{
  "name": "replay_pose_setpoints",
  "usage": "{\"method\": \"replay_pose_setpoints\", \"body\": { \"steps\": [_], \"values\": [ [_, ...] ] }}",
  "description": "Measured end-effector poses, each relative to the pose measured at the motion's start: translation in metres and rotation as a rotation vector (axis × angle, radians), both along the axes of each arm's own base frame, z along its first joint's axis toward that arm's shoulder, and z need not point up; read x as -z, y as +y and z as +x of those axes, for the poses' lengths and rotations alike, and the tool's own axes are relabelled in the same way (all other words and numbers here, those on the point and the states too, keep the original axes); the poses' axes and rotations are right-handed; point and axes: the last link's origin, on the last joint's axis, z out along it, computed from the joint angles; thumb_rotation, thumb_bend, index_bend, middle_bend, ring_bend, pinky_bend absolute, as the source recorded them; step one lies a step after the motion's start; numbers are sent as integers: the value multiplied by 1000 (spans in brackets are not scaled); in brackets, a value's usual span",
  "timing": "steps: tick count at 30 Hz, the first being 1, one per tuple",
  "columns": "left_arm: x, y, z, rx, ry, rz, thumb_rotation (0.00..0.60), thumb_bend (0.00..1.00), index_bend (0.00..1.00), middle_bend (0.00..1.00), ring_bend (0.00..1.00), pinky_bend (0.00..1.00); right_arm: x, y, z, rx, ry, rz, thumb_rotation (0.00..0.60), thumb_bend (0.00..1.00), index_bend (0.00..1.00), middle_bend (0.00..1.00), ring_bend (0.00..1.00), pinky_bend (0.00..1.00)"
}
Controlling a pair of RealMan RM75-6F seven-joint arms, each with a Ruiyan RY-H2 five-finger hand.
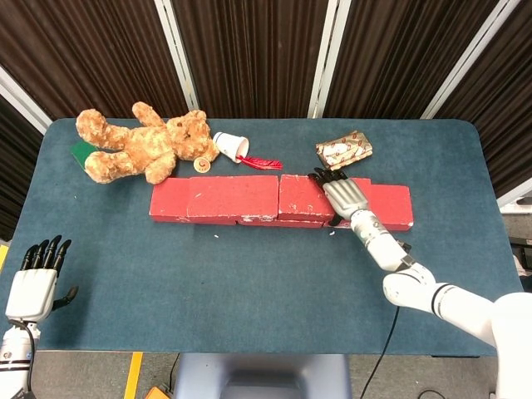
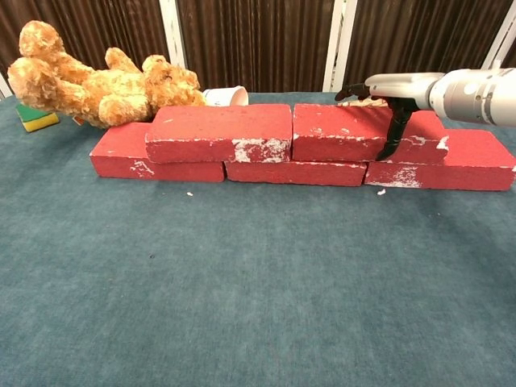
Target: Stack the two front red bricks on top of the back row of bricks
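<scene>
Three red bricks form the bottom row, with the left one [image 2: 121, 157], the middle one [image 2: 294, 172] and the right one [image 2: 472, 161] end to end. Two more lie on top: the upper left brick [image 2: 219, 131] [image 1: 233, 196] and the upper right brick [image 2: 343, 131] [image 1: 303, 198]. My right hand [image 1: 342, 193] [image 2: 389, 87] lies over the right end of the upper right brick, fingers reaching past its back edge and thumb hanging straight before its front face. My left hand [image 1: 37, 278] hovers off the table's near left corner, fingers straight and holding nothing.
A teddy bear [image 1: 141, 148] lies behind the left bricks, with a green sponge [image 1: 81, 150] beside it. A tipped paper cup [image 1: 231, 145], a red tassel [image 1: 262, 163] and a wrapped box [image 1: 343, 150] sit behind the row. The blue table [image 1: 249, 283] stretches in front.
</scene>
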Motion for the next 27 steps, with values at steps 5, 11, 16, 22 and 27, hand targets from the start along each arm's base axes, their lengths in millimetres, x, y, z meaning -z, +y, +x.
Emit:
{"method": "replay_pose_setpoints", "body": {
  "steps": [5, 11, 16, 22, 27],
  "values": [
    [0, -1, 1, 5, 0, 0, 600, 249, 0, 0, 0, 99, -9, 7, 2, -11, -23, -7, 600, 62, 0, 0, 0, 65],
    [-1, -3, 1, 8, 1, 4, 600, 249, 0, 0, 0, 99, -34, 14, -6, -21, -38, -53, 600, 62, 16, 0, 0, 26],
    [0, -4, 2, 6, 8, 4, 600, 249, 0, 0, 0, 99, -90, 22, -41, -4, -52, -200, 600, 77, 408, 0, 0, 25],
    [7, -2, 4, 7, 11, -16, 600, 249, 0, 0, 0, 99, -125, 19, -82, 60, -73, -293, 600, 186, 621, 41, 0, 25],
    [10, 0, 3, 2, 13, -25, 600, 250, 0, 0, 0, 99, -127, 9, -110, 109, -38, -334, 600, 231, 657, 57, 0, 25]
  ]
}}
